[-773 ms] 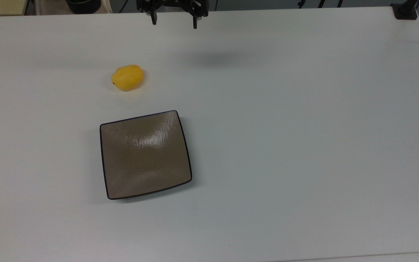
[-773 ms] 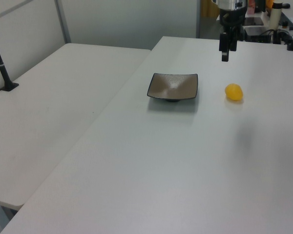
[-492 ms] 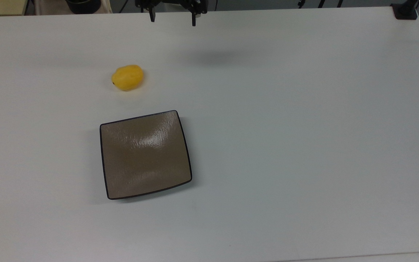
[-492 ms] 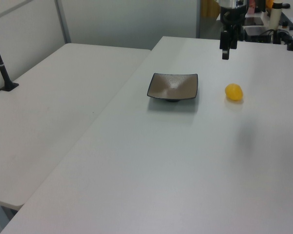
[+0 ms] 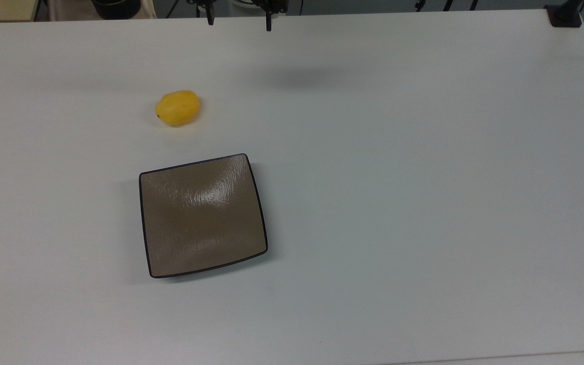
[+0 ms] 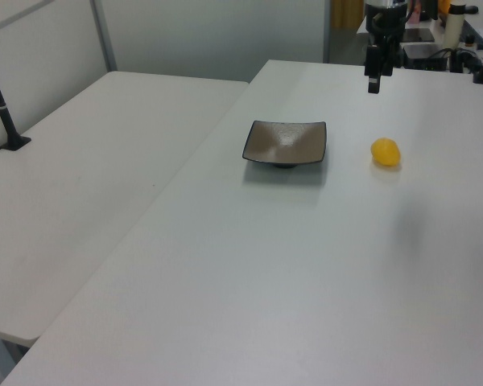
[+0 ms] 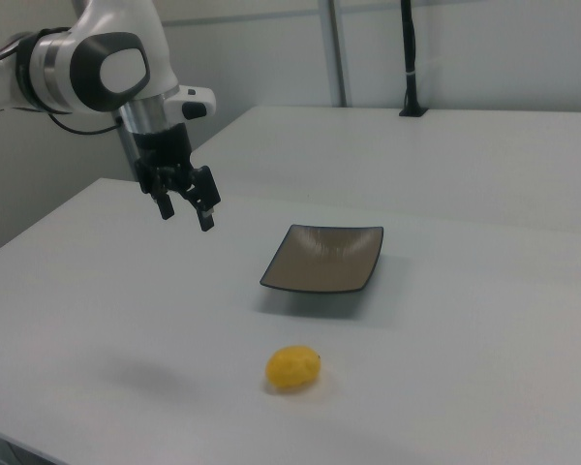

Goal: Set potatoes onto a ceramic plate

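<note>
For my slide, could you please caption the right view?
Open gripper raised above the table, potato and empty plate apart.

Brightness: even, bright indoor light on the white table (image 5: 424,203) in all three views.
Source: overhead, judging by the soft shadows lying close under things.
Shadows: a faint, blurred grey patch on the table in the top view, below the gripper (image 5: 239,20); a thin dark edge under the plate (image 5: 203,215); a small soft shadow beside the potato (image 5: 178,107).
Glare: a pale rippled sheen on the plate's glossy surface.
Colour: slightly cool, greyish cast.
</note>
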Robot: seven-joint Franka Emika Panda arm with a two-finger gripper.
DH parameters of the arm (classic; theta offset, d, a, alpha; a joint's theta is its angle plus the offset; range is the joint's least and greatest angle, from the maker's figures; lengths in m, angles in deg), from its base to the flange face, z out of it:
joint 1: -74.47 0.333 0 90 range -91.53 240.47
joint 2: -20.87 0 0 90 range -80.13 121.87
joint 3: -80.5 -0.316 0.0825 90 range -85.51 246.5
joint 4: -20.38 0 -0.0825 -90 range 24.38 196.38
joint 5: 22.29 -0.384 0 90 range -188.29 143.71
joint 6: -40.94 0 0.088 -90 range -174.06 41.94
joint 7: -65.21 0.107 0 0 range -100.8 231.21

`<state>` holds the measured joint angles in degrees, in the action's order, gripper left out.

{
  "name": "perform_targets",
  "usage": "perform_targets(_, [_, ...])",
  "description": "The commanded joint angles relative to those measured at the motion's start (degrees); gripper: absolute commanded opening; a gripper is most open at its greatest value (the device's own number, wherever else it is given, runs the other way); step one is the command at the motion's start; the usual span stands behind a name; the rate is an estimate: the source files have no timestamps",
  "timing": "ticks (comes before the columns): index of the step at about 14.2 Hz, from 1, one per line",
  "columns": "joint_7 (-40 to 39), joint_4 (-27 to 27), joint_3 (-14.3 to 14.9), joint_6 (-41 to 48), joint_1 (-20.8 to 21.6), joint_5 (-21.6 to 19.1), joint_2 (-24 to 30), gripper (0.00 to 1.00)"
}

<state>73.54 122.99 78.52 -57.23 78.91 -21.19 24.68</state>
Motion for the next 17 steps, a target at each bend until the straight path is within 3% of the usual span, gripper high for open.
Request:
perform_targets(1, [-0.95,0.84,0.56,1.41,-1.45,0.57,0.85,1.0])
perform_targets(5, [0.63,0.93,0.57,0.79,-2.16,0.57,1.2,1.0])
perform_targets(9, [13.08,1.02,0.74,0.53,-4.61,0.57,1.55,1.0])
perform_targets(13, [27.76,4.69,3.11,-3.84,-5.4,0.57,2.69,1.0])
perform_targets(15, [34.0,6.54,5.65,-7.71,-5.41,0.57,3.04,1.0])
perform_targets(17, [36.83,8.73,7.59,-9.92,-5.15,0.57,3.04,1.0])
